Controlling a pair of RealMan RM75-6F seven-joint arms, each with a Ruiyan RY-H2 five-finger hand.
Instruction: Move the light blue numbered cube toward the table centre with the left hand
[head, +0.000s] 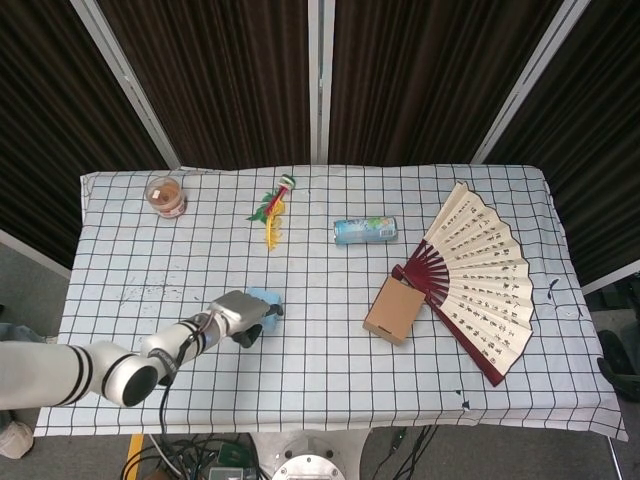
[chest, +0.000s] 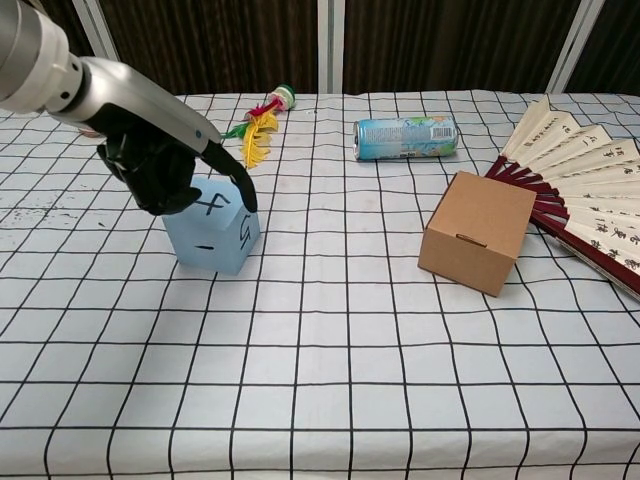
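Checked table (chest: 330, 400), paper fan (chest: 590, 185) at right edge, cardboard box (chest: 477, 245) beside it, left hand (chest: 160, 165) curled just above light blue numbered cube (chest: 212, 238), cube left of centre, drink can (chest: 405, 137) behind, right hand partly in sight at the right edge of the head view

Left arm (head: 95, 372) entering from 8 o'clock in the head view, reaching toward 2 o'clock. Left hand (chest: 150, 165) palm-down, dark fingers (chest: 235, 182) curled, just above the cube (chest: 212, 238). Right hand partly in sight at the right edge of the head view.
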